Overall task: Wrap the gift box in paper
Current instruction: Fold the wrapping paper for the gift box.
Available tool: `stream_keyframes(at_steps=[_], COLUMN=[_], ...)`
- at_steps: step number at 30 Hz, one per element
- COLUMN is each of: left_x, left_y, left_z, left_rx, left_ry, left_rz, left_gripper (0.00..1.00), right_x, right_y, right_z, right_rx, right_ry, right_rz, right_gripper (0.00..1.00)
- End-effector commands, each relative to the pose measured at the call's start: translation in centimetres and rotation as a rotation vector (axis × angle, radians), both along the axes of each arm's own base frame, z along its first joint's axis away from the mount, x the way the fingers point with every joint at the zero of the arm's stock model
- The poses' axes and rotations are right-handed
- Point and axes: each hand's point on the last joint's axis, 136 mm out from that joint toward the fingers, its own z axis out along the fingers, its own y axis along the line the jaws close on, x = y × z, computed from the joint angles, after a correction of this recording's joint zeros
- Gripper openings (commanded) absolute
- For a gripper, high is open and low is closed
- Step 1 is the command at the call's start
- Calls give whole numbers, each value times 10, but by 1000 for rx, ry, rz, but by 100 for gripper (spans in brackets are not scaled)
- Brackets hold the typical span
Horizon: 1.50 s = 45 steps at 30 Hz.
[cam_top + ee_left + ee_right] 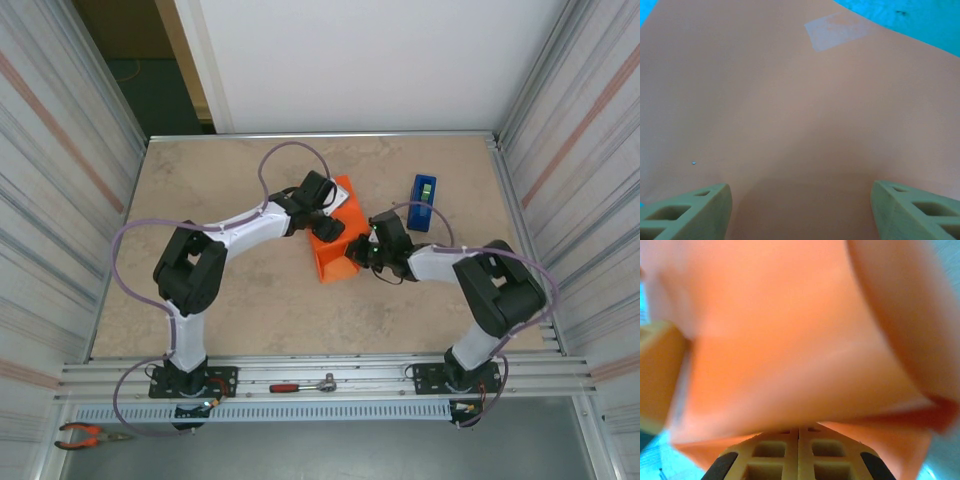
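The orange paper [333,250] lies folded into a bundle at mid-table; the gift box is hidden. My left gripper [326,208] hovers over the bundle's far end. In the left wrist view the paper [790,110] spreads close under my left gripper [800,207], whose jaws stand wide open with nothing between them. A pale patch of tape [836,30] sticks to the sheet. My right gripper [362,252] meets the bundle's right side. In the right wrist view my right gripper [799,432] is shut, its tips tucked beneath a fold of paper [790,340].
A blue tape dispenser [422,203] stands upright to the right of the bundle. A red-handled tool [303,385] lies on the front rail, and orange pliers [85,435] rest at the near left corner. Metal walls line both sides of the table [200,180].
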Motion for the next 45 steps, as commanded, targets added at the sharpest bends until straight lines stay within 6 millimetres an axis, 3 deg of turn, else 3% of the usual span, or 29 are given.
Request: stream_keyframes(at_steps=[1,5,8,15,22,28,34,41,45], left_x=[-13,-10,-9,-15,-36,-44,-50,-56,-55], left_y=[-8,-8,4,57,87,91,89,92,96], left_z=[33,61,77,92,80,73,65,58,57], left_rx=[-71,-166,-258,-432,-423,-439,-451,-453,-450], left_ry=[9,-13,-21,-39,-27,-3,28,62,76], left_rz=[-25,15,91,299,359,366,345,331,341], left_gripper=[75,77,79,81,82,83,83,84,84], right_x=[2,4,3,3,1,-7,-32,-50,-52], right_y=[-27,-55,-67,-58,-40,-27,-22,-2,-4], right_z=[18,16,13,7,-5,-26,-49,-47,-33], right_rx=[-45,-39,-42,-39,-83,-143,-217,-235,-247], right_ry=[-50,-26,-13,3,19,56,116,118,88], right_rz=[-30,-74,-94,-70,-46,-16,18,50,31], right_gripper=[0,0,0,0,0,0,0,0,0])
